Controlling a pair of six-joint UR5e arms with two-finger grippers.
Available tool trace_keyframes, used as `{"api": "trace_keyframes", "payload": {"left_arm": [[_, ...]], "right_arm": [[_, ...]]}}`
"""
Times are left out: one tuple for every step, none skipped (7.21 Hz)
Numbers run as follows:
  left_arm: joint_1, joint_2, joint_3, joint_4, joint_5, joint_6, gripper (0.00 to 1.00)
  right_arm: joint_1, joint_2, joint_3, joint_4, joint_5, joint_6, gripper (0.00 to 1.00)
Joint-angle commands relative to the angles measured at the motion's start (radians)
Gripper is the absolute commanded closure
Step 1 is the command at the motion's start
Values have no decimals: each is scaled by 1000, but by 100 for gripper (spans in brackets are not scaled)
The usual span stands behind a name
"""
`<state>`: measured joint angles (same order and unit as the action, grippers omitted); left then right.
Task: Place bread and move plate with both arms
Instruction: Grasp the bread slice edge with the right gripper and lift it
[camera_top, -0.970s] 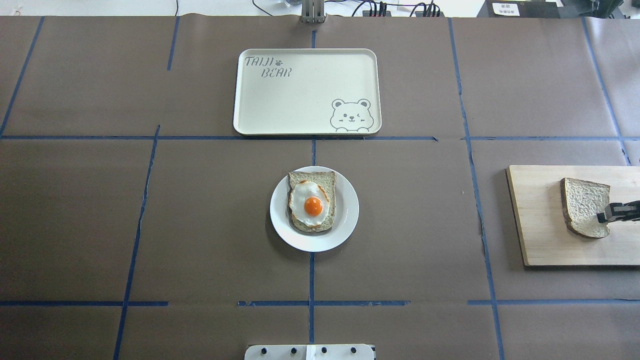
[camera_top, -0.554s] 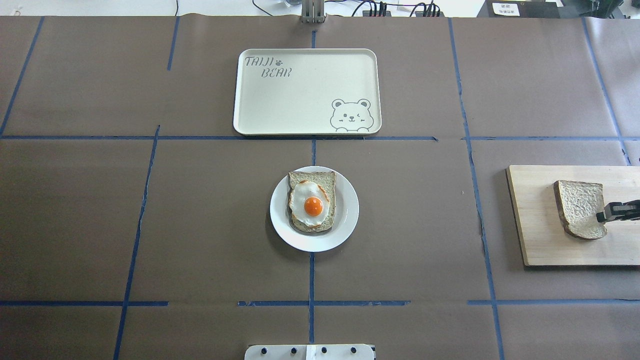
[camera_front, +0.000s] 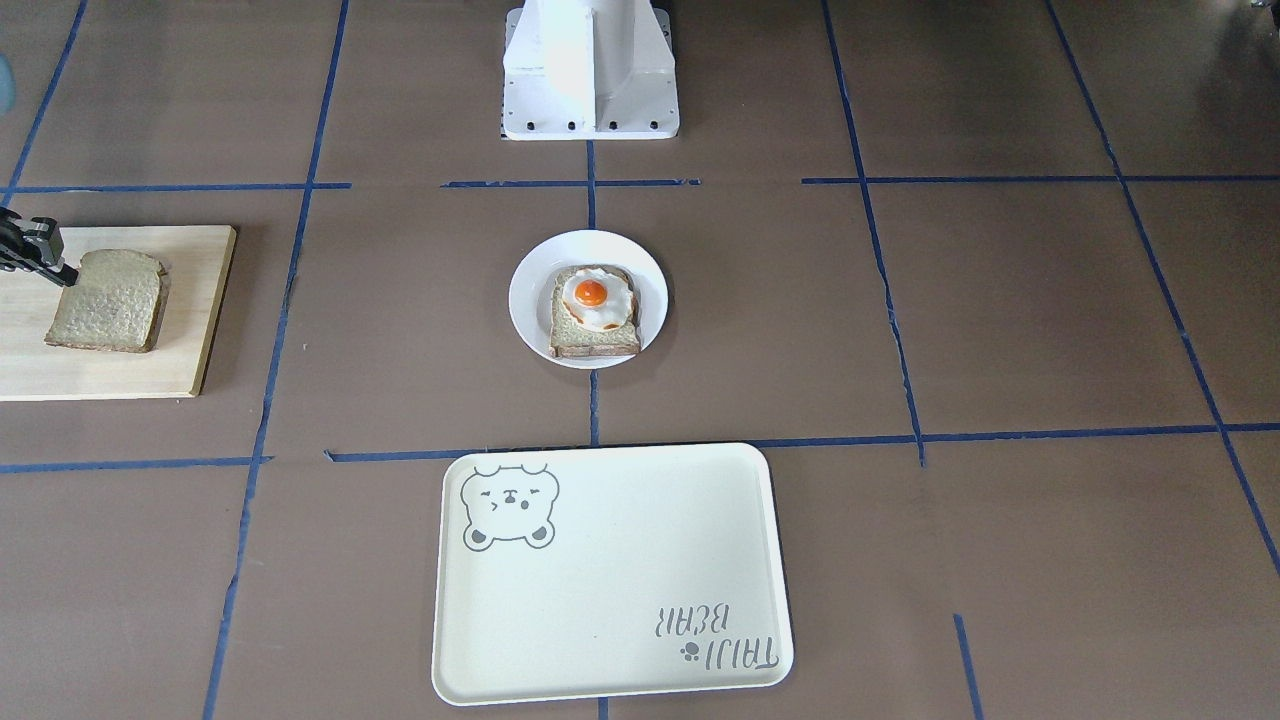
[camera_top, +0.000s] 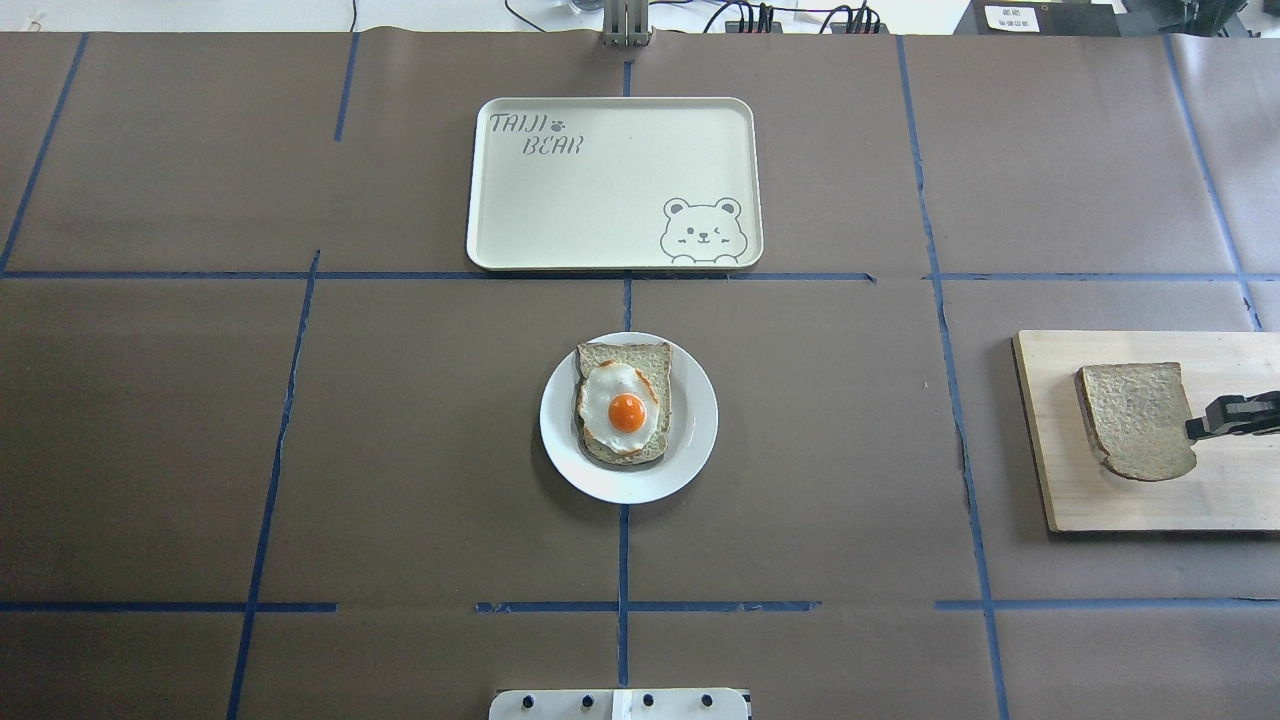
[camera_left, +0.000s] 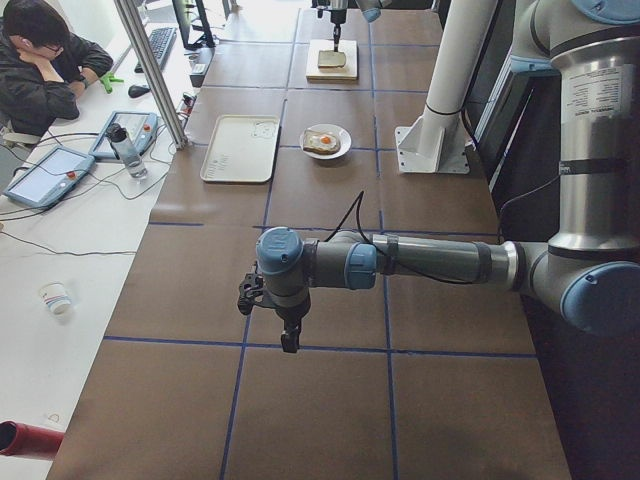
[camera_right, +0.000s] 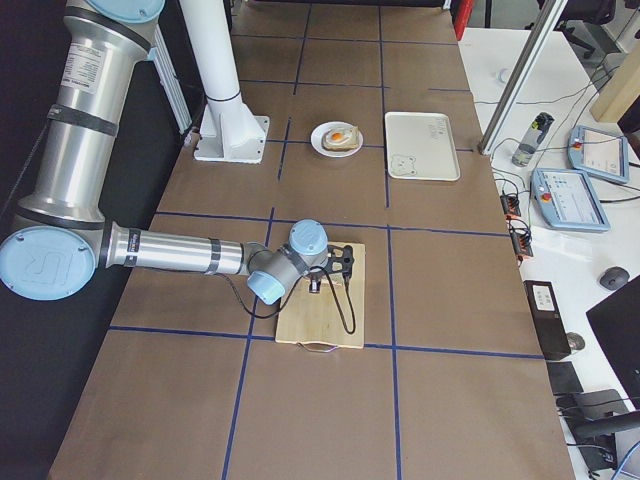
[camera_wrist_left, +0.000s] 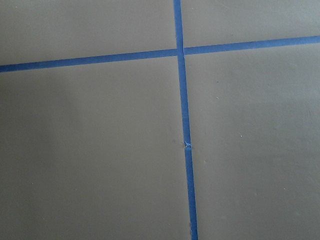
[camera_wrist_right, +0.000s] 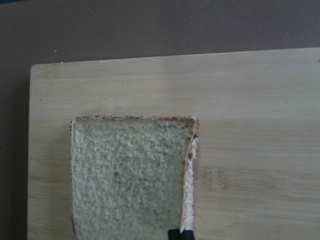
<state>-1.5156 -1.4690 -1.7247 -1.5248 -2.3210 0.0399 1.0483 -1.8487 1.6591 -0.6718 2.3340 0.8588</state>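
The light is bright, even and diffuse, coming from above. In the overhead view the plate (camera_top: 700, 440) throws a soft crescent shadow at its 7 o'clock edge. The board (camera_top: 1100, 500) casts a thin shadow along its 6 o'clock edge. The strip at 12 o'clock is washed out white. The left wrist view is duller, with a faint dark band at 9 o'clock. In the right wrist view the bread (camera_wrist_right: 125, 170) looks soft and grainy.

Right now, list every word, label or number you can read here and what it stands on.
"TAIJI BEAR": printed on the cream tray.
White sticker at the overhead view's top right: too small to read.
Printed labels on the left arm and the right arm: too small to read.
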Motion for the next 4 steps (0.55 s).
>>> {"api": "trace_keyframes", "payload": {"left_arm": [[0, -2, -1, 0, 0, 0, 0], [0, -5, -1, 0, 0, 0, 0], [0, -7, -1, 0, 0, 0, 0], [0, -8, -1, 0, 0, 0, 0]], "right_arm": [[22, 5, 25, 0, 39, 0, 100], [44, 9, 37, 0, 71, -1, 100], [68, 17, 48, 0, 111, -1, 100], [78, 37, 59, 0, 142, -1, 100]]}}
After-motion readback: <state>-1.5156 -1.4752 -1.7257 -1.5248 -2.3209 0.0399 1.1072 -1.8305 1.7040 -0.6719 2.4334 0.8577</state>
